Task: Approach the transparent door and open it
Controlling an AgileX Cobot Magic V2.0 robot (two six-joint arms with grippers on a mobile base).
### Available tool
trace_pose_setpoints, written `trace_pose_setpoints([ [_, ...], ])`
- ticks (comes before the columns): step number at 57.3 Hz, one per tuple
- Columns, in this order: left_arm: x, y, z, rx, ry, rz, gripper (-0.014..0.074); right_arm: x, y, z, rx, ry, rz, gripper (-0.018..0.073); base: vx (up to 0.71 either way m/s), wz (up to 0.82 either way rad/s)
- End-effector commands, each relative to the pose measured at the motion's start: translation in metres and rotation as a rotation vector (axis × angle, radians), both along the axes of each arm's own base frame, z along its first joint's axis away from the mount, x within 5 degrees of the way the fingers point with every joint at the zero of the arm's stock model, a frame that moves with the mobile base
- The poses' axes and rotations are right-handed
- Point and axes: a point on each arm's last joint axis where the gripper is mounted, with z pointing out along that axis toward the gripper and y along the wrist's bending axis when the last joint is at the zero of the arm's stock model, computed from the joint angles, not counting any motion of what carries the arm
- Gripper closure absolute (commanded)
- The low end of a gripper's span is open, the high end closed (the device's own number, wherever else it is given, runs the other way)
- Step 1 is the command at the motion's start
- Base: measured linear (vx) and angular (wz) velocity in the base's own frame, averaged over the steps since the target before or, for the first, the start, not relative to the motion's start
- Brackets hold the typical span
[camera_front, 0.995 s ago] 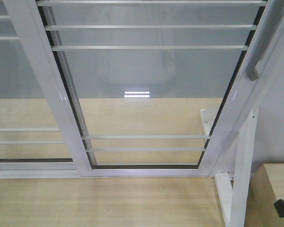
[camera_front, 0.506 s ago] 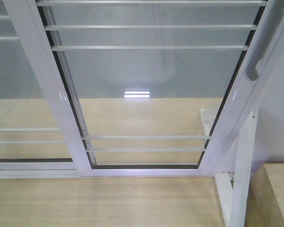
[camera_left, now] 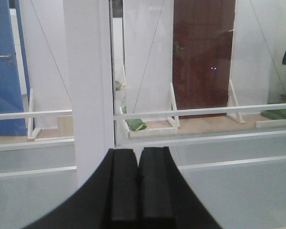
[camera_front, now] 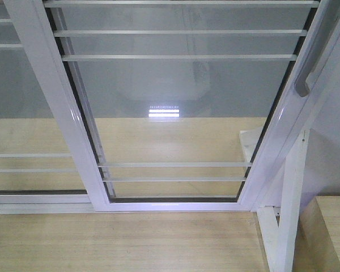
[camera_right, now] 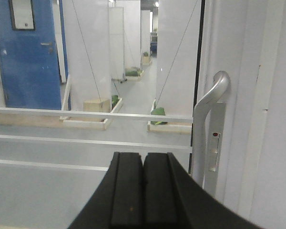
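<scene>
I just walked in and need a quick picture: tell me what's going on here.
A two-arm robot stands facing the transparent door. Both arms point at the glass: the left gripper and the right gripper are shut and hold nothing. The door's curved grey handle sits just to the right of the right gripper, untouched. The door has not been gripped yet.

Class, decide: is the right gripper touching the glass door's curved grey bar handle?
Apart. Right wrist view: right gripper left of the curved grey bar handle, gap visible between.
</scene>
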Motion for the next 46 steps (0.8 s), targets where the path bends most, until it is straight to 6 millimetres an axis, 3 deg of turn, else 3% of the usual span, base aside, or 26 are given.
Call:
trace_pose_setpoints([
  [1, 0.024, -0.004, 0.028, -0.014, -0.041, -0.001, 0.0594, 0.024, 0.000, 0.020, -0.012, -0.031, -0.024, 0.0562, 0.00, 0.00],
  [12, 0.065, -0.011, 0.029, -0.003, 0.020, 0.003, 0.0594, 0.056, 0.001, 0.010, -0.018, 0.046, -0.032, 0.0562, 0.00, 0.00],
  [31, 0.074, -0.012, 0.026, -0.004, 0.004, 0.007, 0.0581, 0.067, 0.002, 0.001, -0.025, 0.099, -0.029, 0.0542, 0.00, 0.00],
  [40, 0.074, -0.012, 0.026, -0.005, 0.005, 0.007, 0.0522, 0.067, 0.002, 0.001, -0.027, 0.099, -0.029, 0.0445, 0.00, 0.00],
  [46, 0.074, -0.012, 0.025, -0.004, 0.015, 0.006, 0.0430, 0.067, 0.002, 0.001, -0.027, 0.096, -0.030, 0.0309, 0.00, 0.00],
])
